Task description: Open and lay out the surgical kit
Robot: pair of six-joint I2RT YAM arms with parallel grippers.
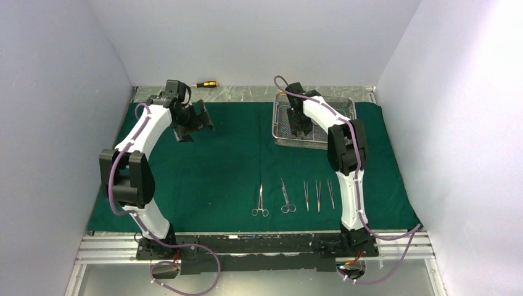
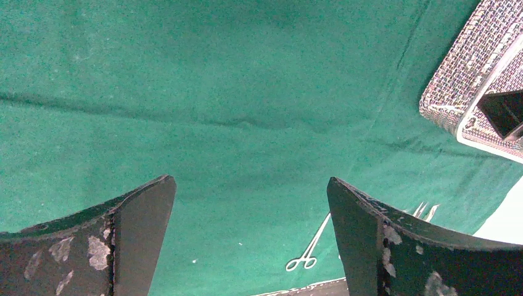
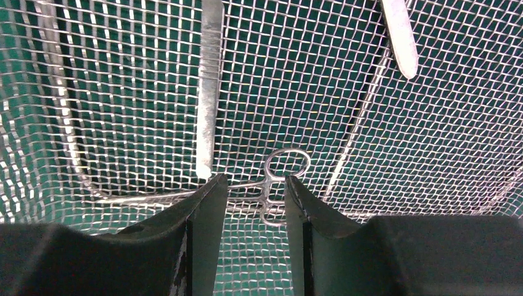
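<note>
The dark green cloth (image 1: 216, 166) lies spread flat over the table. At its back right stands the wire-mesh tray (image 1: 281, 140). My right gripper (image 3: 256, 180) is down inside the tray, jaws partly apart, straddling the handle end of a ring-handled clamp (image 3: 287, 163) that lies flat on the mesh. Two scalpel handles (image 3: 210, 92) (image 3: 399, 37) also lie in the tray. Near the front edge, a clamp, a pair of scissors and three tweezers (image 1: 318, 195) lie in a row. My left gripper (image 1: 196, 122) hangs wide open above bare cloth at the back left, holding nothing.
A yellow-and-black screwdriver (image 1: 203, 84) lies on the bare table behind the cloth. White walls close in the left, back and right. In the left wrist view, the tray's corner (image 2: 462, 80) shows at the upper right and one clamp (image 2: 311, 246) lies below between the fingers.
</note>
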